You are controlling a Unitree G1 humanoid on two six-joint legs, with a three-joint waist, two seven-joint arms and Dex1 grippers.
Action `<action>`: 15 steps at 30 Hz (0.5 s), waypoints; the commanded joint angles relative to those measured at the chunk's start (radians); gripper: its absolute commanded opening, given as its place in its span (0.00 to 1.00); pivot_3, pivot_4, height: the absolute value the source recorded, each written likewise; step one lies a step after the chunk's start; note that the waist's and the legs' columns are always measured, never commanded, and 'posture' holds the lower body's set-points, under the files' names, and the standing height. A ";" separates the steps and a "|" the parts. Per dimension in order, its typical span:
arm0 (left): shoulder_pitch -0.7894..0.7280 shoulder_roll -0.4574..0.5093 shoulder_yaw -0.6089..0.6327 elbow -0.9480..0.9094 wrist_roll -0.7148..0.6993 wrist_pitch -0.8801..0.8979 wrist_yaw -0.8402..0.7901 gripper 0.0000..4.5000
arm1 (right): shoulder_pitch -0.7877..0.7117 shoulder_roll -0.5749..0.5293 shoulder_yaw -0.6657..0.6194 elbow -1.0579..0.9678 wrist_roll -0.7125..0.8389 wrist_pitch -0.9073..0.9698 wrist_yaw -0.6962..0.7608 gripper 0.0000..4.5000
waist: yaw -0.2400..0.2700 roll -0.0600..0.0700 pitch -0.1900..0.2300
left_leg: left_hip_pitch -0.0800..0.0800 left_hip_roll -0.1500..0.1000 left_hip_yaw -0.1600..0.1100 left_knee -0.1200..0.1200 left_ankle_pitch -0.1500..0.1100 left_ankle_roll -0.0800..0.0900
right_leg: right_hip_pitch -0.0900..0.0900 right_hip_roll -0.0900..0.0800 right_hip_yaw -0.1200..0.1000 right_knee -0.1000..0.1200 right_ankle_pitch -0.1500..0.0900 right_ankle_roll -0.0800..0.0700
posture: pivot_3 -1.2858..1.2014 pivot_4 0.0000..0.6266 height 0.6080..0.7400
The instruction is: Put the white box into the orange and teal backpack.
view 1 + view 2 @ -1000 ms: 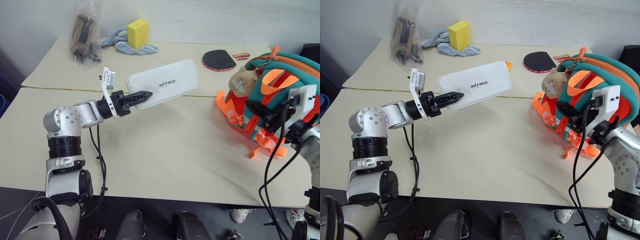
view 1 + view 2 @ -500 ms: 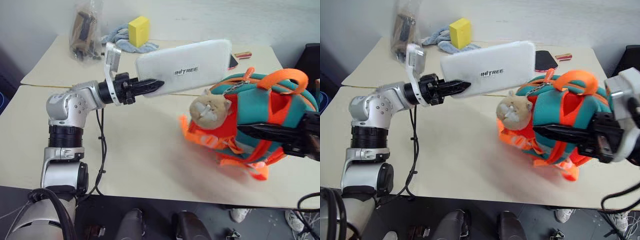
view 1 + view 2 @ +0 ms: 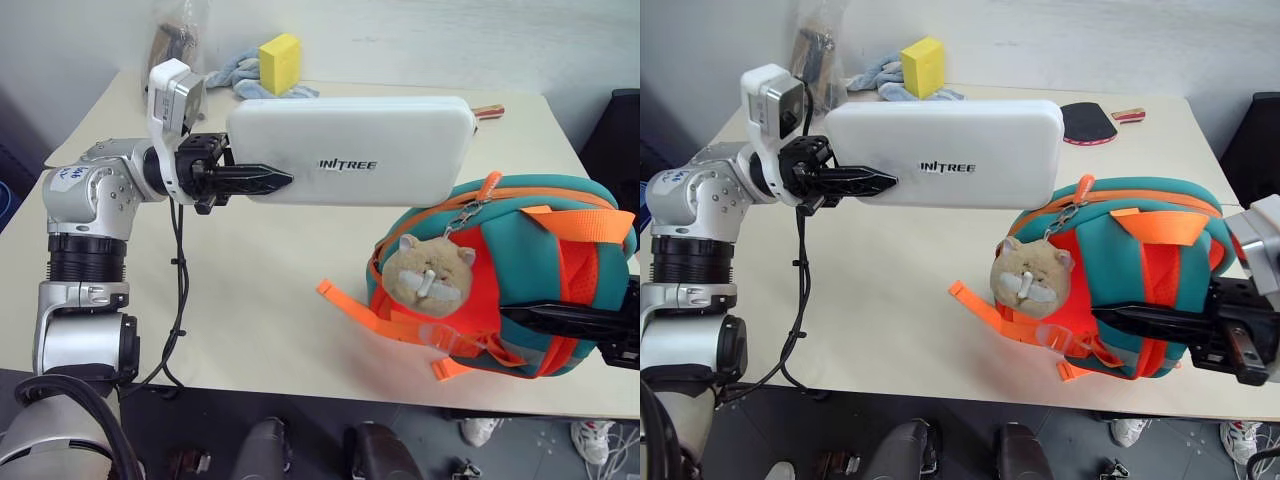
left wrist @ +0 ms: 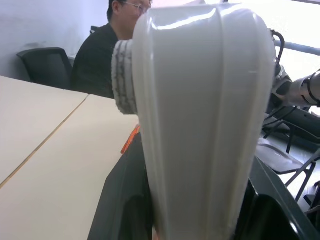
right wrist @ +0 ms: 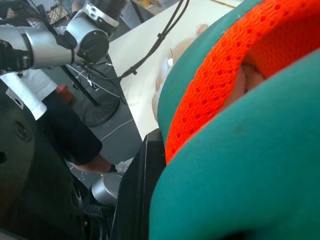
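1. The left gripper (image 3: pixel 262 181) is clamped on one short end of the flat white rectangular plastic box (image 3: pixel 355 151), holding it level in the air above the beige table (image 3: pixel 250 300).
2. The box's far end hangs just above the top of the orange and teal fabric backpack (image 3: pixel 520 275), which carries a tan plush hamster charm (image 3: pixel 428 277).
3. The right gripper (image 3: pixel 1140 322) is closed on the backpack's right side, holding it up above the table.
4. A yellow sponge block (image 3: pixel 277 64) sits at the table's far side.

Yellow sponge (image 3: pixel 277 63) — blue cloth (image 3: pixel 232 75) beside.
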 commanded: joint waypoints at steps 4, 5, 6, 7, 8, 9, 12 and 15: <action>-0.035 0.005 -0.001 -0.042 0.002 -0.021 -0.054 0.30 | -0.015 -0.014 -0.023 0.006 0.037 -0.030 -0.010 0.01 | 0.000 -0.001 0.001 | -0.001 0.000 0.000 0.000 0.000 0.000 | 0.000 0.000 0.000 0.000 0.000 0.000 | 0.52 0.24 1.00; -0.026 -0.003 -0.009 -0.043 0.016 -0.038 -0.050 0.30 | -0.017 -0.017 -0.027 0.004 0.053 -0.029 -0.014 0.01 | 0.000 -0.001 0.001 | -0.001 0.000 0.000 0.000 0.000 0.000 | -0.001 0.000 0.000 0.000 0.000 0.000 | 0.52 0.24 1.00; -0.019 -0.005 -0.021 -0.045 0.025 -0.047 -0.055 0.30 | -0.021 -0.023 -0.030 0.006 0.071 -0.029 -0.021 0.01 | 0.001 -0.001 0.001 | -0.001 0.000 0.000 0.000 0.000 0.000 | 0.000 0.000 0.000 0.000 0.000 0.000 | 0.52 0.24 1.00; -0.016 -0.006 -0.028 -0.045 0.030 -0.056 -0.061 0.30 | -0.028 -0.031 -0.031 0.015 0.088 -0.029 -0.030 0.01 | 0.001 -0.001 0.001 | -0.001 0.000 0.000 0.000 0.000 0.000 | 0.000 0.000 0.000 0.000 0.000 0.000 | 0.52 0.24 1.00; -0.016 -0.005 -0.033 -0.041 0.036 -0.065 -0.066 0.30 | -0.036 -0.039 -0.031 0.025 0.100 -0.029 -0.038 0.01 | 0.000 -0.001 0.001 | -0.001 0.000 0.000 0.000 0.000 0.000 | 0.000 0.000 0.000 0.000 0.000 0.000 | 0.52 0.24 1.00; -0.017 -0.004 -0.035 -0.036 0.043 -0.078 -0.066 0.30 | -0.041 -0.046 -0.030 0.033 0.109 -0.029 -0.044 0.01 | 0.000 -0.001 0.001 | 0.000 0.000 -0.001 0.001 0.000 0.000 | 0.000 0.000 0.000 0.001 0.000 0.000 | 0.52 0.24 1.00; -0.029 -0.007 -0.042 -0.001 0.081 -0.141 -0.045 0.30 | -0.046 -0.060 -0.029 0.042 0.122 -0.024 -0.047 0.01 | 0.000 -0.002 0.001 | 0.000 0.000 -0.001 0.001 0.000 0.001 | 0.000 0.000 0.000 0.001 0.000 0.000 | 0.52 0.24 1.00; -0.032 -0.003 -0.045 0.016 0.103 -0.178 -0.049 0.30 | -0.043 -0.067 -0.039 0.039 0.147 -0.014 -0.047 0.01 | 0.001 -0.002 0.001 | -0.001 0.000 -0.001 0.001 0.000 0.001 | 0.000 0.000 0.000 0.000 0.000 0.000 | 0.52 0.24 1.00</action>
